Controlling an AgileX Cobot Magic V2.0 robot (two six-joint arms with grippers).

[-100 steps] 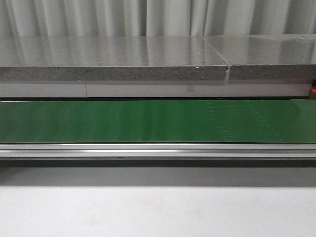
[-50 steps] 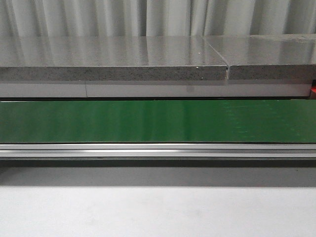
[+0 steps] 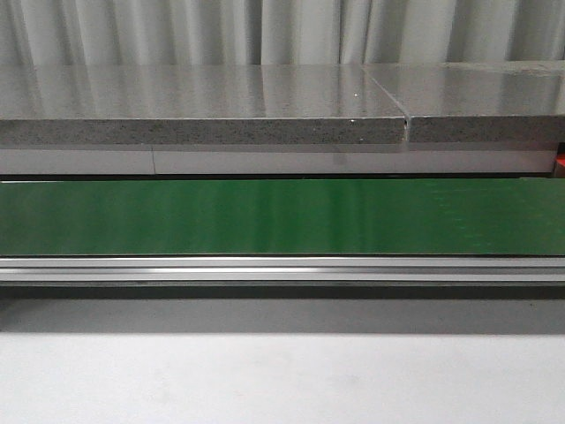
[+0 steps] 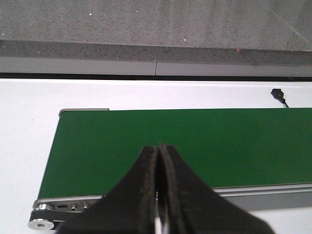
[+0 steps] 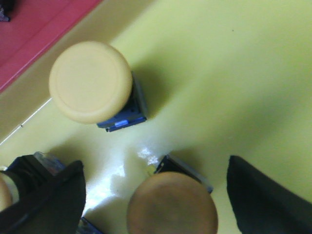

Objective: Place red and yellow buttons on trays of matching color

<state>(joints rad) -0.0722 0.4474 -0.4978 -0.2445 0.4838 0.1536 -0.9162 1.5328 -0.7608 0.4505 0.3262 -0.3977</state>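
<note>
Buttons sit on the yellow tray in your right wrist view, and that is where the task's pieces are. Your right gripper hangs over the tray with its two dark fingers spread wide, one on either side of a yellow button that stands upright between them; neither finger touches it. A second yellow button, cap up on a blue-edged base, stands apart from the first, nearer the tray edge that meets the red tray. A third piece shows only as a sliver behind the other finger, too cut off for you to read it clearly.

Your left gripper is pressed shut with nothing between its fingers, held above the near edge of the green conveyor belt, close to the belt's end roller. The belt lies on a white table, with a grey stone ledge behind it.

From the front you see only the belt, its aluminium rail, the ledge and a pleated curtain; no arm appears there.
</note>
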